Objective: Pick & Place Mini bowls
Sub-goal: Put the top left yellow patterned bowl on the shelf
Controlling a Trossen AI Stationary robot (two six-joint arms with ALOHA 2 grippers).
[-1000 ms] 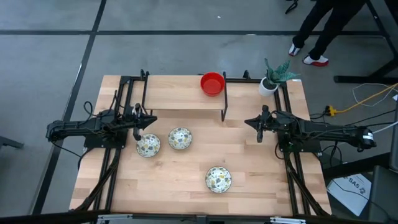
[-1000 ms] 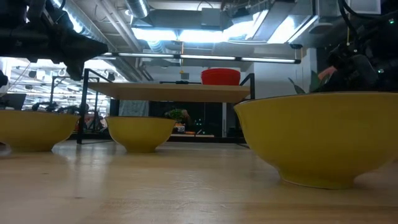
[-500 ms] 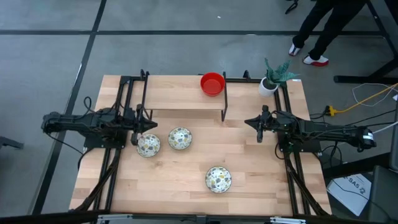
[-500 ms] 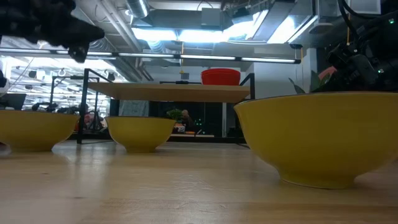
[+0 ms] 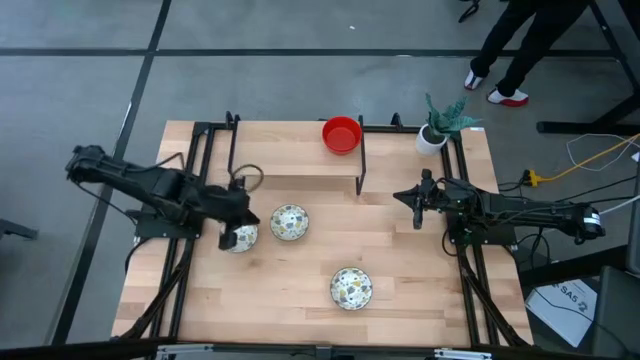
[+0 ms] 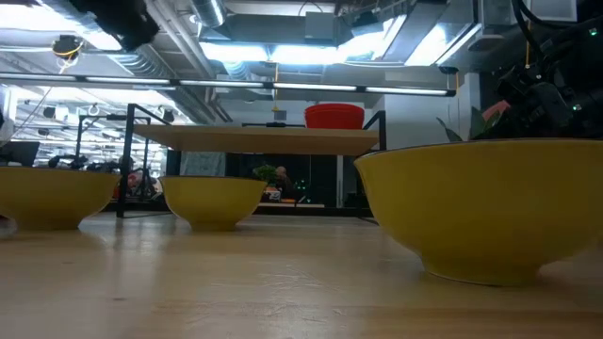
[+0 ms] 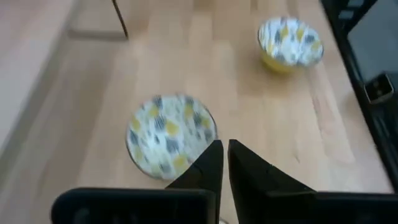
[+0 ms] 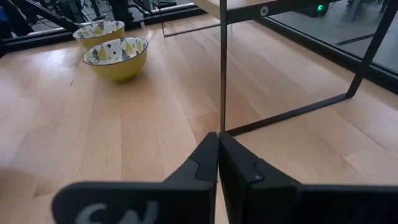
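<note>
While the left gripper (image 5: 228,238) hangs over the leftmost small round speckled floral bowl (image 5: 239,235) on the pale wooden counter (image 5: 290,300), its fingers sit almost together, gripping nothing. A second patterned bowl (image 5: 289,222) lies just beside it, a third (image 5: 351,288) nearer the front edge, and one plain red bowl (image 5: 341,134) rests on the raised wooden shelf (image 5: 290,160). To grasp well, the fingers likely need to widen and straddle the rim, clear of the neighbouring bowl. At the counter's right side waits the right gripper (image 5: 417,218), pinched narrow and empty. The low and wrist views show the bowls' yellow outsides; only the high view shows the potted plant (image 5: 436,132).
</note>
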